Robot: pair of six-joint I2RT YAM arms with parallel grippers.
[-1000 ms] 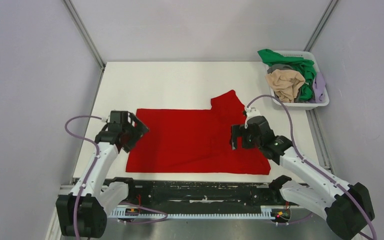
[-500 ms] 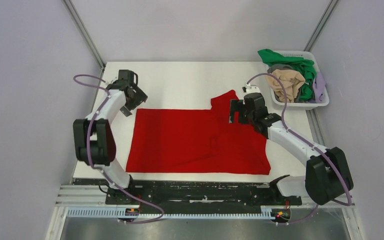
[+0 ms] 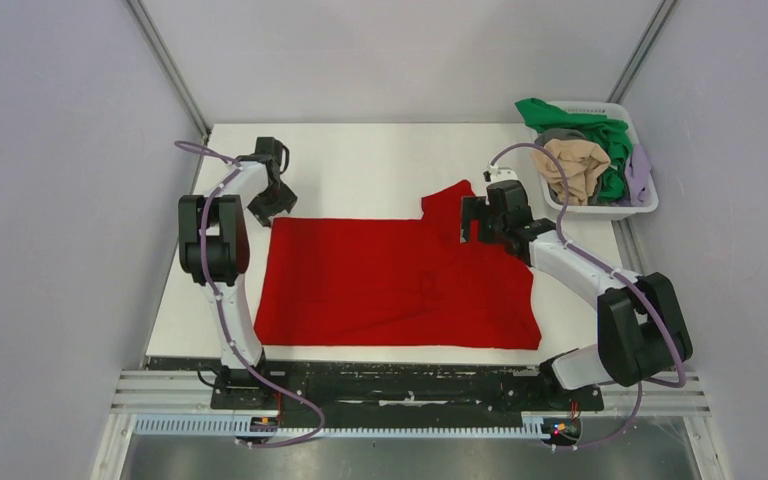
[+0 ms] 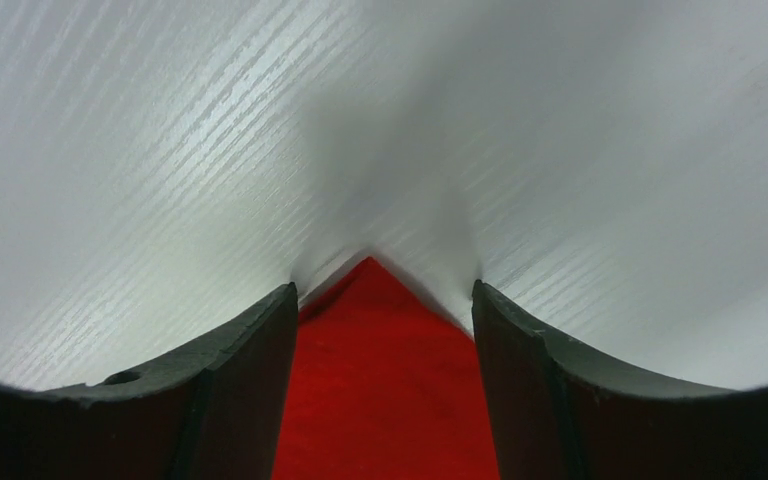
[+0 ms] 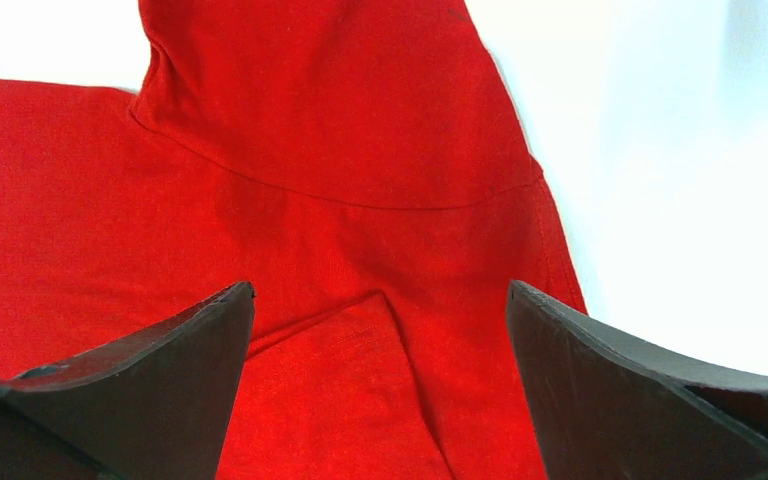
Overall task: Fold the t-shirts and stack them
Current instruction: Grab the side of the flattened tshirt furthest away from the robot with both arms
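Left wrist — end effector (image 4: 382, 290) agape over t-shirt (image 4: 380, 400) corner

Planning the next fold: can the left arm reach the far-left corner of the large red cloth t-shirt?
Probably yes: the open left tool frames that corner of the large red cloth t-shirt between its fingers, nothing blocking.

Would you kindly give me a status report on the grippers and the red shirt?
Left gripper open, straddling far-left corner of red t-shirt. Right gripper open, over cloth near the sleeve. Shirt spread flat, ungripped. Nothing in the way.
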